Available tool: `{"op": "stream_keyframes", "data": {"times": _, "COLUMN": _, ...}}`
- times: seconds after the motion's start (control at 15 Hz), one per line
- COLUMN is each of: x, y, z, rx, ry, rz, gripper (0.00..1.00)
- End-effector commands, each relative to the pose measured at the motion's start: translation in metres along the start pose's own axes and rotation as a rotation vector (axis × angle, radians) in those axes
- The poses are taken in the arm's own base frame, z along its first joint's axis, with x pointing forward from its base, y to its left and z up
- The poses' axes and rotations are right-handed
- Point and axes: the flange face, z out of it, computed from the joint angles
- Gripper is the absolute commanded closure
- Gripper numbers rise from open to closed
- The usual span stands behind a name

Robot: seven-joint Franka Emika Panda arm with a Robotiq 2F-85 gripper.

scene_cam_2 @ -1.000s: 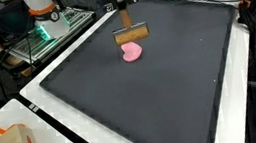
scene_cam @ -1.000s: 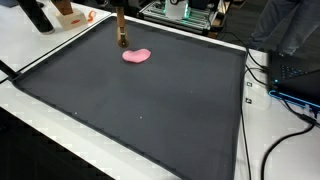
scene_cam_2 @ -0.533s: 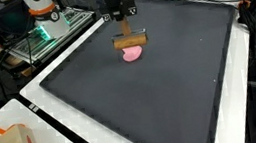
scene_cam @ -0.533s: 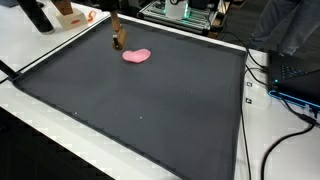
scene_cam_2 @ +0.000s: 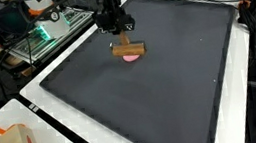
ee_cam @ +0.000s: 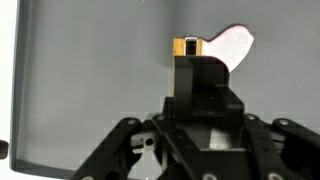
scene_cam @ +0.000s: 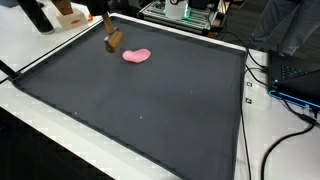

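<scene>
Gripper (scene_cam_2: pixel 120 38) was clamped on the handle of a wooden roller (scene_cam_2: pixel 130 50), just beside the pink blob (scene_cam: pixel 136 56) on the black mat (scene_cam: pixel 150 110).

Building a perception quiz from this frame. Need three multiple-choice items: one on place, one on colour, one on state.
1. Where does the pink piece lie?
A) on the white table
B) on the black mat
C) on the cardboard box

2. What colour is the roller under the gripper?
A) blue
B) green
C) brown

3. How is the gripper?
A) shut on the roller's handle
B) open and empty
C) out of view

Answers: 1 B, the mat surrounds it in both exterior views. 2 C, the wood tone shows in every view. 3 A, the roller hangs below its fingers.
</scene>
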Motion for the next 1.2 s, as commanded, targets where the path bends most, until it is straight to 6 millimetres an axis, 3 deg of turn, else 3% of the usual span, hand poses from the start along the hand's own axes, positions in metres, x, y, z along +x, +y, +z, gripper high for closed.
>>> {"op": "stream_keyframes", "data": {"times": 0.0, "x": -0.004, "y": 0.025, "z": 0.005, "rx": 0.061, "ry": 0.003, "rz": 0.035, "gripper": 0.76}}
{"op": "stream_keyframes", "data": {"times": 0.47, "x": -0.013, "y": 0.053, "z": 0.015, "rx": 0.096, "ry": 0.004, "rz": 0.062, "gripper": 0.76}}
{"op": "stream_keyframes", "data": {"times": 1.13, "x": -0.015, "y": 0.066, "z": 0.026, "rx": 0.137, "ry": -0.002, "rz": 0.061, "gripper": 0.76}}
